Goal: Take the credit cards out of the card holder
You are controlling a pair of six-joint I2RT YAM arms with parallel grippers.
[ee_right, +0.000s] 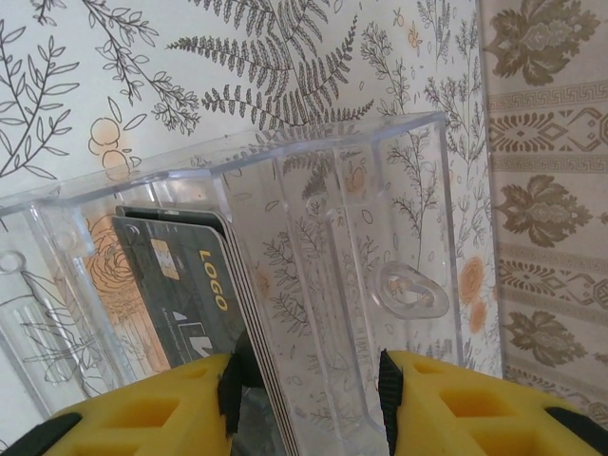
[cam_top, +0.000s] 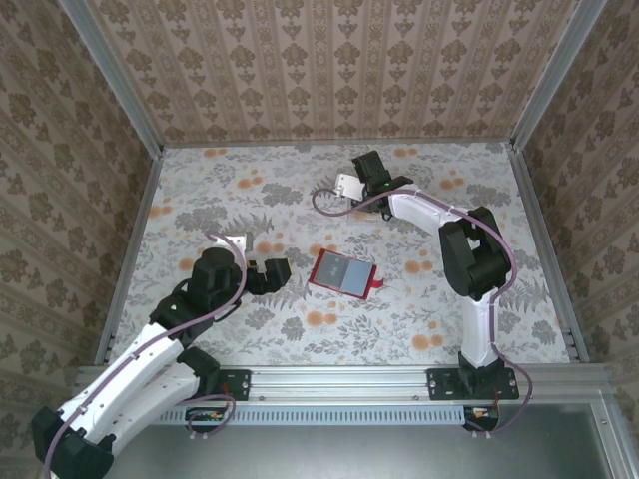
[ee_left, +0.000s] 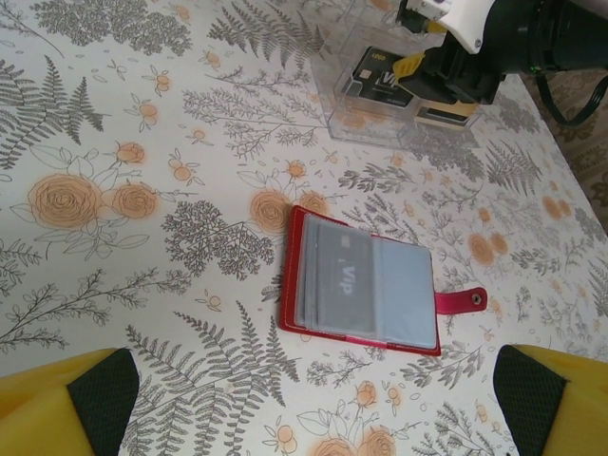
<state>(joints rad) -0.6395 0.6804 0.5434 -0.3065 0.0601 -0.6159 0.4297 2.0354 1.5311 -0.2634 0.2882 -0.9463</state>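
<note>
The red card holder point(cam_top: 341, 271) lies open and flat mid-table, its closing tab point(ee_left: 463, 301) pointing right. A grey card marked VIP point(ee_left: 347, 271) sits in its grey-blue pockets. My left gripper point(cam_top: 278, 274) is just left of the holder, well above the cloth and open, and its yellow fingers point(ee_left: 57, 408) frame the holder point(ee_left: 366, 280) from the near side without touching it. My right gripper point(ee_right: 306, 394) hangs over a clear plastic box point(ee_right: 408, 237) at the back. Its jaws are apart, straddling a box wall and the edge of a stack of dark credit cards point(ee_right: 190, 285) standing inside.
The clear box point(cam_top: 346, 187) stands at the back centre, with the right arm point(cam_top: 469, 249) reaching to it from the right. Metal rails and patterned walls point(cam_top: 559, 120) enclose the flowered tablecloth point(cam_top: 200, 190).
</note>
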